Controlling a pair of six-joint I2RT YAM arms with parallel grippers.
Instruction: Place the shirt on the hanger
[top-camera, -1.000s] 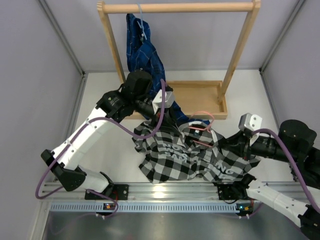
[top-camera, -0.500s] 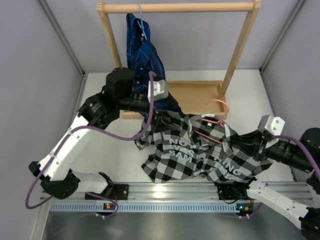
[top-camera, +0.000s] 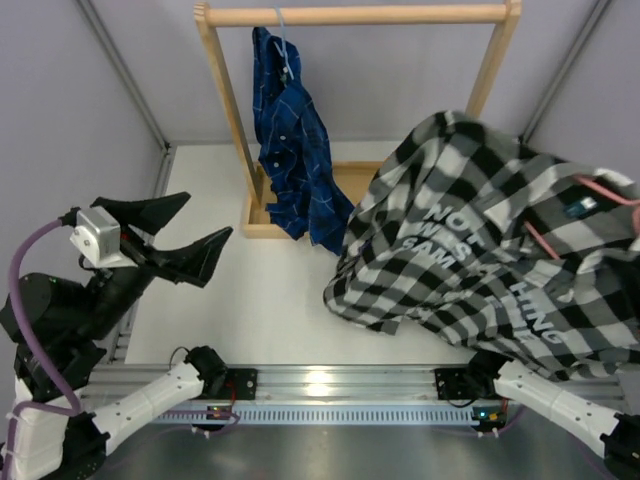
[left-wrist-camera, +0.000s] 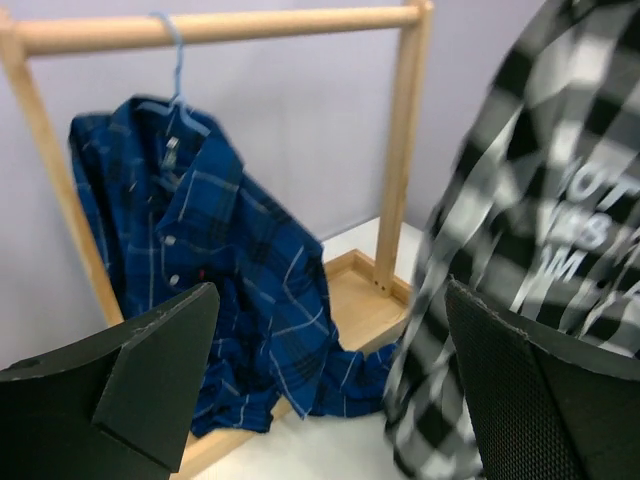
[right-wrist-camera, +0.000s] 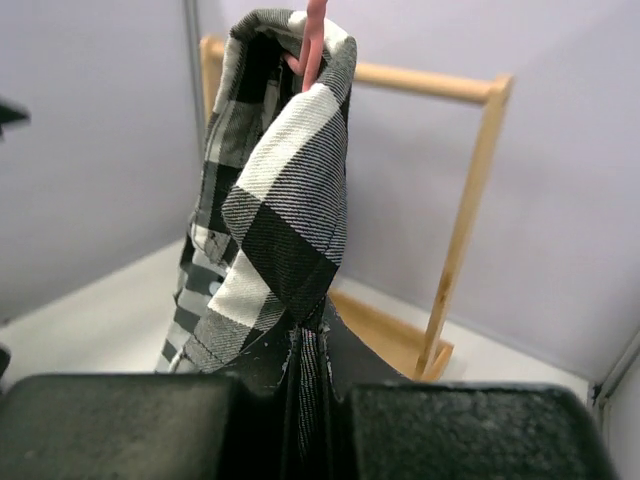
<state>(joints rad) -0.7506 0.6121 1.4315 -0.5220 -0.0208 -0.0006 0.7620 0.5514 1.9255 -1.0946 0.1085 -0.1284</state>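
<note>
The black-and-white checked shirt (top-camera: 480, 250) with white lettering hangs in the air at the right, lifted off the table. Part of the pink hanger (top-camera: 605, 187) shows at its upper right edge. In the right wrist view the hanger (right-wrist-camera: 314, 40) pokes out of the top of the shirt (right-wrist-camera: 280, 180), and my right gripper (right-wrist-camera: 310, 350) is shut on a fold of its fabric. The shirt hides that gripper in the top view. My left gripper (top-camera: 205, 215) is wide open at the left, well away from the shirt (left-wrist-camera: 560, 220), and holds nothing.
A wooden clothes rack (top-camera: 350, 15) stands at the back, its base tray (top-camera: 365, 180) on the table. A dark blue plaid shirt (top-camera: 290, 150) hangs from its rail on a light blue hanger (left-wrist-camera: 175, 70). Grey walls close in both sides.
The shirt with the hanger has gone from being held up between both grippers to hanging high at the right, raised by the right arm. The left gripper let go, opened and drew back to the left.
</note>
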